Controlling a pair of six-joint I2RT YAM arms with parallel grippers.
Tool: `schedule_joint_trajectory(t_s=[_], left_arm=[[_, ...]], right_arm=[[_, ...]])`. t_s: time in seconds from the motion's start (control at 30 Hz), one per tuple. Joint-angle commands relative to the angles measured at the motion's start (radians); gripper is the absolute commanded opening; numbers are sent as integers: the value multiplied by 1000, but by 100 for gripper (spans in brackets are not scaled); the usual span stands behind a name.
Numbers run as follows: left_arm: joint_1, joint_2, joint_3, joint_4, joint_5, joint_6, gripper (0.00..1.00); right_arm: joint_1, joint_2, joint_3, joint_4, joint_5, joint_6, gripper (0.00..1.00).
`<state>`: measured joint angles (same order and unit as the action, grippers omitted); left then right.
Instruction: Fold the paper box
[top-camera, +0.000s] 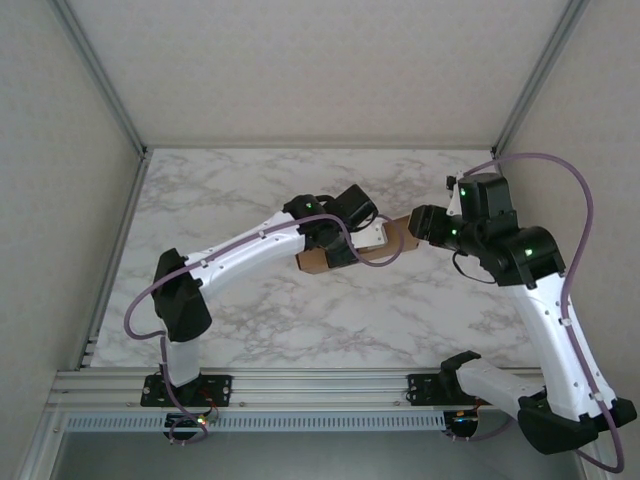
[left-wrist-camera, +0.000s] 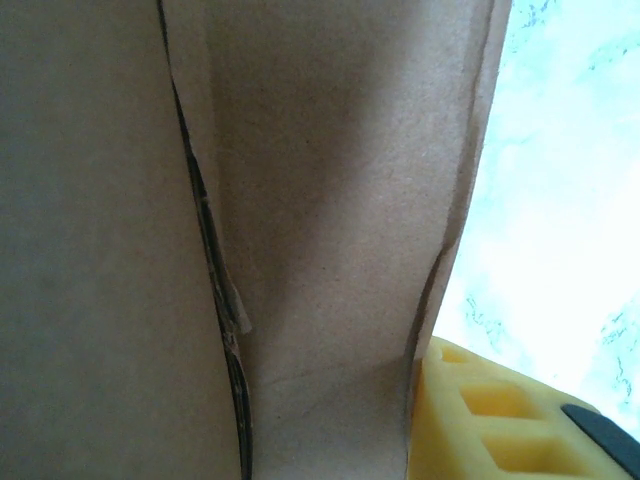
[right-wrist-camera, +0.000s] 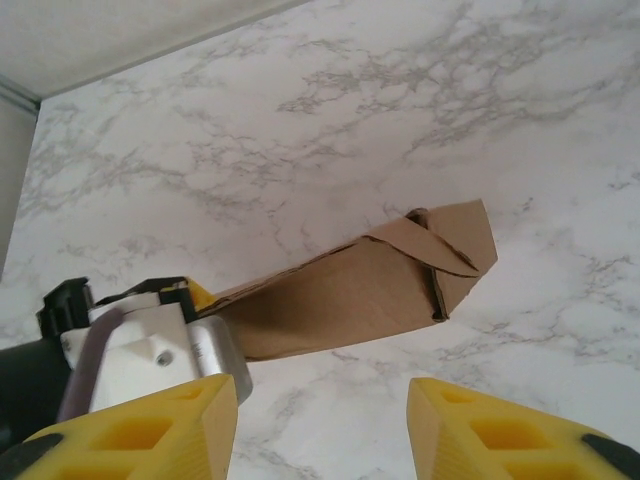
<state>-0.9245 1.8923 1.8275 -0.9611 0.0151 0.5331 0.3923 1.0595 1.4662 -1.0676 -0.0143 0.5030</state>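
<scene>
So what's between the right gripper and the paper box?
Nothing. In the right wrist view, the open right gripper faces the paper box across a gap, with bare marble table behind it.

Plain brown paper box (right-wrist-camera: 340, 290); white marble table (right-wrist-camera: 300, 120) (grey veins); yellow fingers (right-wrist-camera: 500, 435).

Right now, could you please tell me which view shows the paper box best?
Right wrist view: the paper box shows nearly whole, folded end included. In the top external view the left arm hides much of it; the left wrist view gives close-up cardboard.
</scene>
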Motion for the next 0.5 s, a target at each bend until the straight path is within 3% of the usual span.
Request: schedule_joint_trajectory(t_s=[0.0, 0.3, 0.47], left_arm=[[5, 4, 22, -58, -10, -10, 38], [13, 67, 39, -32, -17, 23, 39], [24, 138, 96, -27, 4, 39, 42]], right_arm=[[-41, 41, 18, -1, -107, 80, 49], [-104, 178, 50, 36, -252, 355, 53], [-106, 269, 115, -13, -218, 449, 55]])
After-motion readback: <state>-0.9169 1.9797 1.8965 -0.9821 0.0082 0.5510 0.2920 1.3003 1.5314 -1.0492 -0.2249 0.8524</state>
